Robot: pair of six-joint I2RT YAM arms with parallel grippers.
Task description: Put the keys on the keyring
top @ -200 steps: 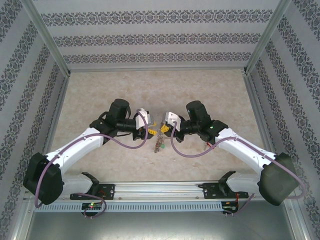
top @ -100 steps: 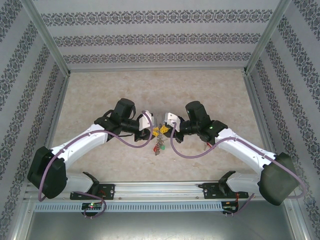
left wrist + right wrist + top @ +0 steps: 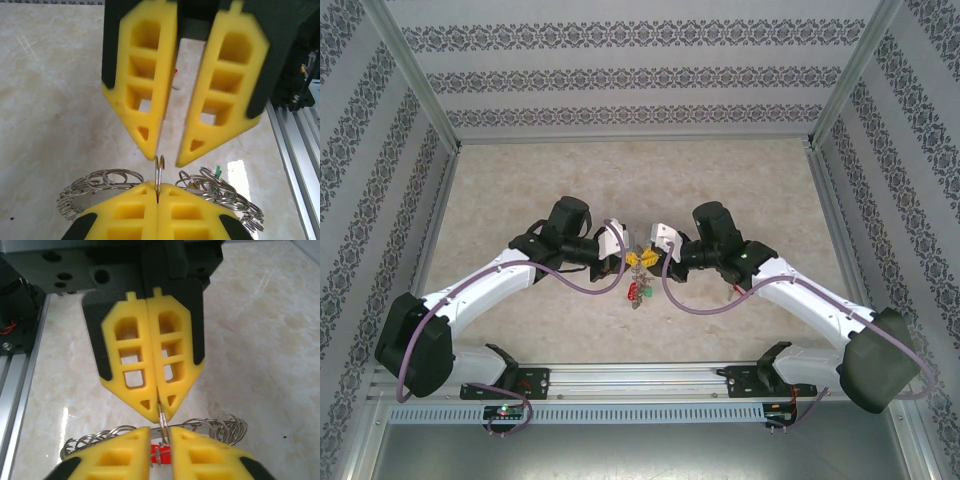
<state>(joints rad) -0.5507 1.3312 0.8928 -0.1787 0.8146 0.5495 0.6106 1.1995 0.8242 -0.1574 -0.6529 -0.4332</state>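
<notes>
Our left claw (image 3: 158, 194) is clamped flat on the keyring (image 3: 159, 167), held upright over the counter (image 3: 60, 100); our right claw (image 3: 165, 159) faces it, jaws slightly parted around the rim. Beneath hang the keys (image 3: 637, 293), red and green tags showing.

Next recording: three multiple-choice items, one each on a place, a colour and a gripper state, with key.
1. Where is the large round grey metal keyring? A. at the meeting gripper tips, mid-table B. far-left table corner C. on the aluminium rail
2. What colour is the plastic key tag between the fingers of the right gripper? A. blue B. red C. white
3. How does the left gripper stand? A. wide open B. shut on a small silvery link C. shut on nothing
Key: A, its links fan out under both grippers; B, red shows in the right wrist view; B, its fingers meet, pinching the link.
</notes>
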